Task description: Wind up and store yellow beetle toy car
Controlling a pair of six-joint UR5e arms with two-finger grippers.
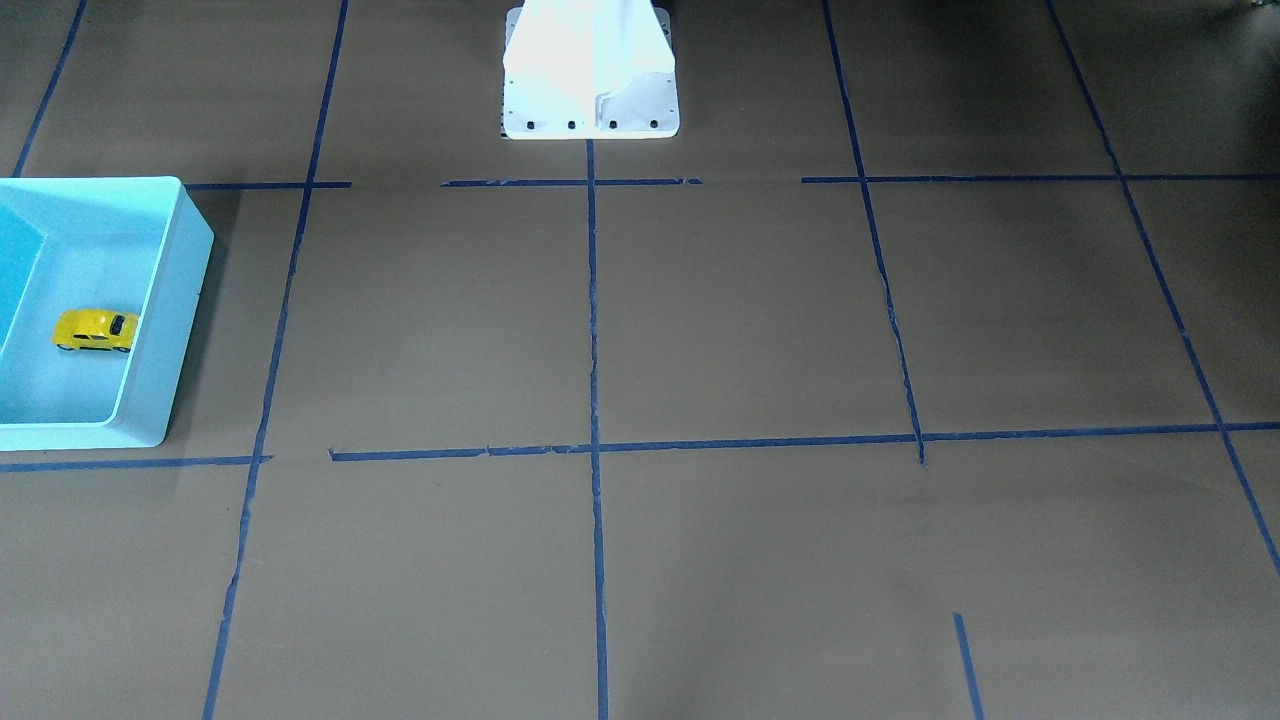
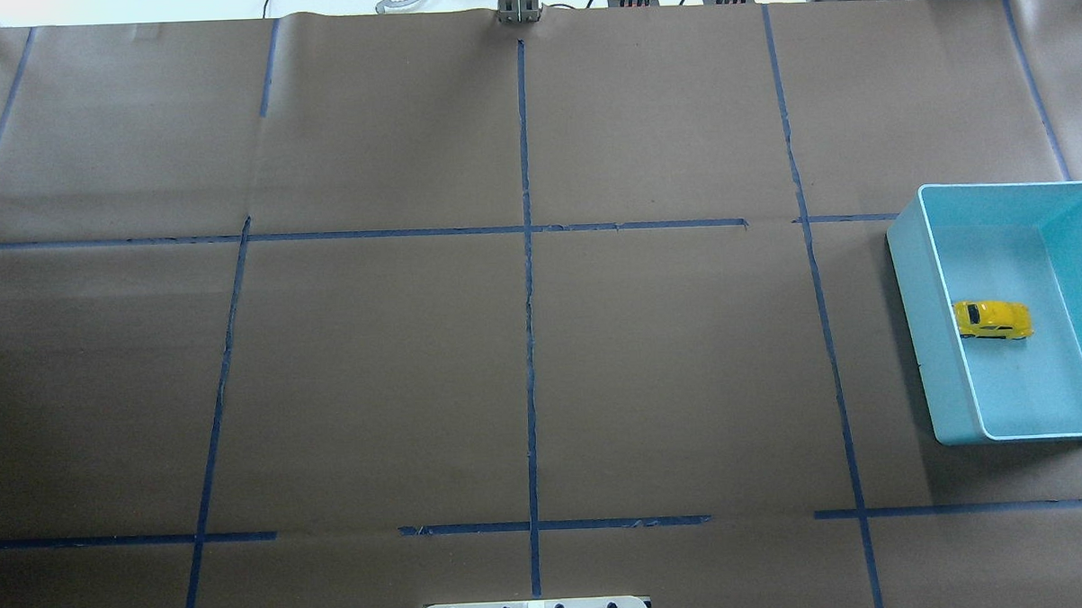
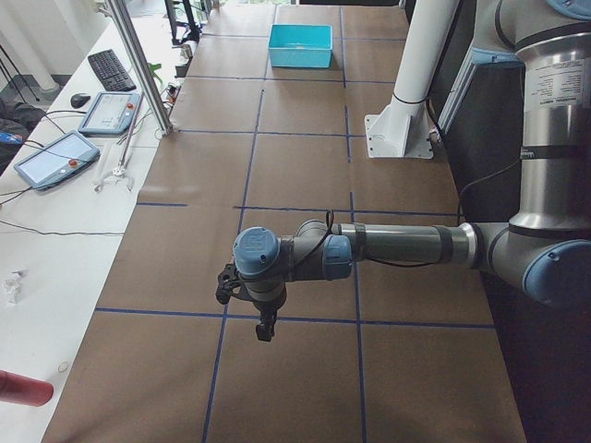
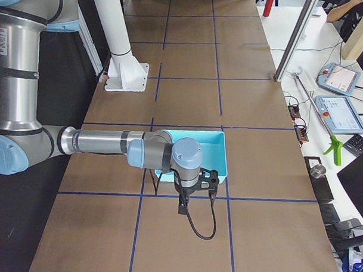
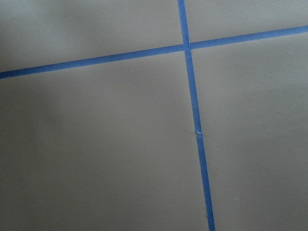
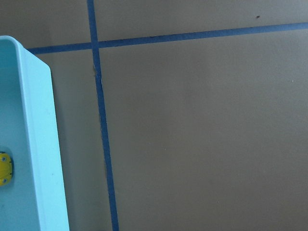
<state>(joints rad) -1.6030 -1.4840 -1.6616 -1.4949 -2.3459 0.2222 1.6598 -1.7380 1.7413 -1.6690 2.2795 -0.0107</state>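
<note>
The yellow beetle toy car point(image 1: 95, 330) stands on its wheels inside the light blue bin point(image 1: 172, 330), near one long wall; in the overhead view the car point(image 2: 992, 319) is in the bin point(image 2: 920, 327) at the table's right. A sliver of the car point(image 6: 5, 168) shows in the right wrist view behind the bin wall point(image 6: 38, 144). My right gripper point(image 4: 184, 207) hangs above the table beside the bin; I cannot tell whether it is open or shut. My left gripper point(image 3: 263, 328) hangs over bare table at the far end from the bin point(image 3: 300, 46); its state is also unclear.
The table is covered in brown paper with a grid of blue tape lines. The white robot pedestal point(image 1: 590, 90) stands at the table's robot-side edge. Tablets, a keyboard and cables lie on the white bench point(image 3: 65, 157) across the table.
</note>
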